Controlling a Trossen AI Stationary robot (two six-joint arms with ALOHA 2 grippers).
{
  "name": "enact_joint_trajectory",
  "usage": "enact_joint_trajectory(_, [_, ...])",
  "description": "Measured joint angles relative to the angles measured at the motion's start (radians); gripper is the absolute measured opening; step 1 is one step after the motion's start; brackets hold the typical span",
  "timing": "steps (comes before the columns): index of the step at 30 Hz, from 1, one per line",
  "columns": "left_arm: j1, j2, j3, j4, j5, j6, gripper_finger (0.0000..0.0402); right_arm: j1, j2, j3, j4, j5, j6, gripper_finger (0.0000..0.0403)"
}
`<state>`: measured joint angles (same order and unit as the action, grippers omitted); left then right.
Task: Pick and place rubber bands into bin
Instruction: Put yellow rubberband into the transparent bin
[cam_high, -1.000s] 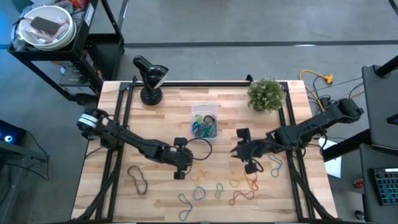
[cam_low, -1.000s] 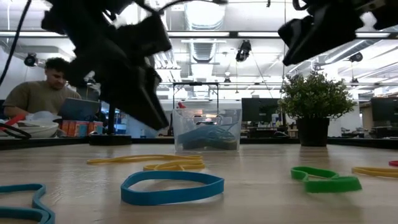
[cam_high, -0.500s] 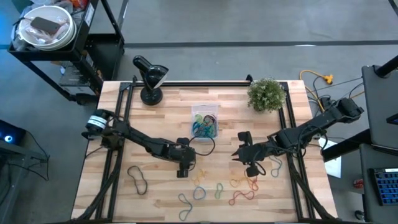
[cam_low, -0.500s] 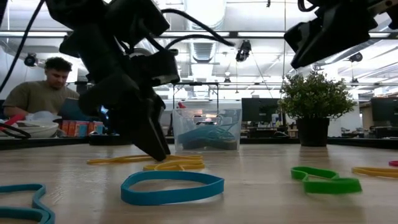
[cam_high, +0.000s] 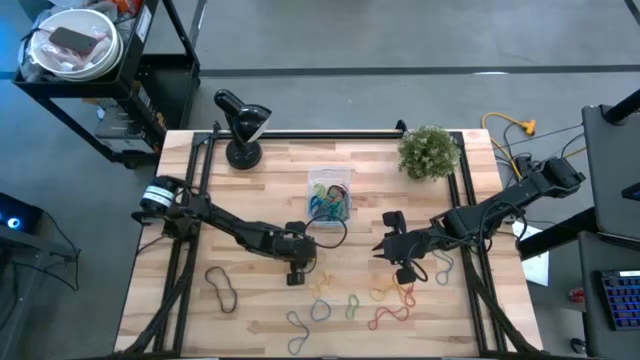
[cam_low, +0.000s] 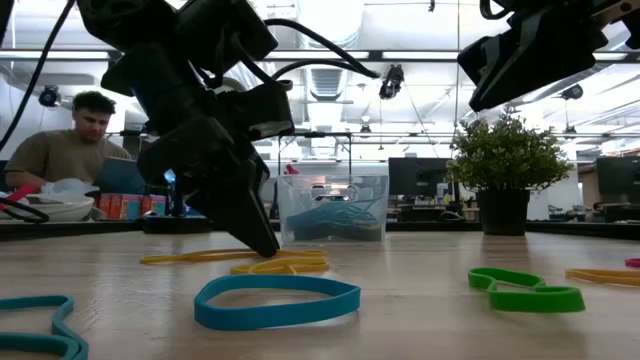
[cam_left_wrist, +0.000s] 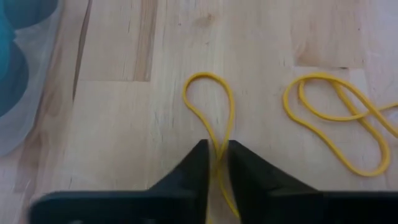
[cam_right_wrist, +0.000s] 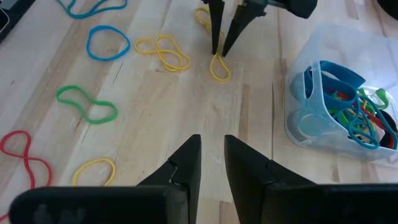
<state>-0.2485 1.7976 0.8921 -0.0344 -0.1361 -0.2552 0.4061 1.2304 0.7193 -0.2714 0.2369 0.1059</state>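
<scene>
My left pincer (cam_left_wrist: 216, 163) is closing around a yellow rubber band (cam_left_wrist: 211, 115) flat on the desk (cam_high: 260, 200), near the clear bin (cam_high: 329, 194). My right pincer (cam_right_wrist: 212, 163) hovers slightly open, holding nothing.

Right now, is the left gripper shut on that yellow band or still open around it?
Still slightly open around it, and closing: the left gripper has its fingers nearly touching, with the yellow rubber band lying between the tips on the table.

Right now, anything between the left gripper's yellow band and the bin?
Nothing visible. The left gripper is down on the table, its fingers closing around a yellow rubber band. Only bare wood lies between it and the bin. The right gripper hangs off to the side, above the table.
</scene>
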Motion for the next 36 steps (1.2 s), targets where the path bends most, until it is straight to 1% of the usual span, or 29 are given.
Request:
enact_joint_trajectory(2, [0.000, 0.000, 0.000, 0.000, 0.001, 0.005, 0.0011, 0.000, 0.000, 0.000, 0.000, 0.000, 0.002, 0.0065])
enact_joint_trajectory(3, [0.000, 0.000, 0.000, 0.000, 0.001, 0.006, 0.0006, 0.000, 0.000, 0.000, 0.000, 0.000, 0.004, 0.0065])
enact_joint_trajectory(12, [-0.014, -0.029, -0.004, -0.024, -0.014, 0.030, 0.0000, 0.000, 0.000, -0.001, -0.001, 0.000, 0.004, 0.0065])
enact_joint_trajectory(17, [-0.035, -0.091, -0.006, -0.062, -0.074, 0.051, 0.0000, 0.000, 0.001, -0.004, -0.002, 0.000, 0.001, 0.0064])
enact_joint_trajectory(22, [-0.063, -0.165, -0.001, -0.074, -0.176, 0.087, 0.0000, 0.000, 0.001, -0.005, -0.001, 0.000, 0.000, 0.0065])
enact_joint_trajectory(25, [-0.081, -0.207, 0.005, -0.071, -0.267, 0.144, 0.0000, 0.000, 0.001, -0.005, -0.002, 0.001, 0.000, 0.0062])
enact_joint_trajectory(31, [-0.100, -0.250, 0.039, -0.059, -0.464, 0.284, 0.0000, 0.000, 0.001, -0.005, -0.001, 0.001, 0.000, 0.0059])
enact_joint_trajectory(36, [-0.101, -0.256, 0.085, -0.037, -0.583, 0.428, 0.0000, 0.000, 0.001, -0.005, -0.001, 0.002, 0.000, 0.0058])
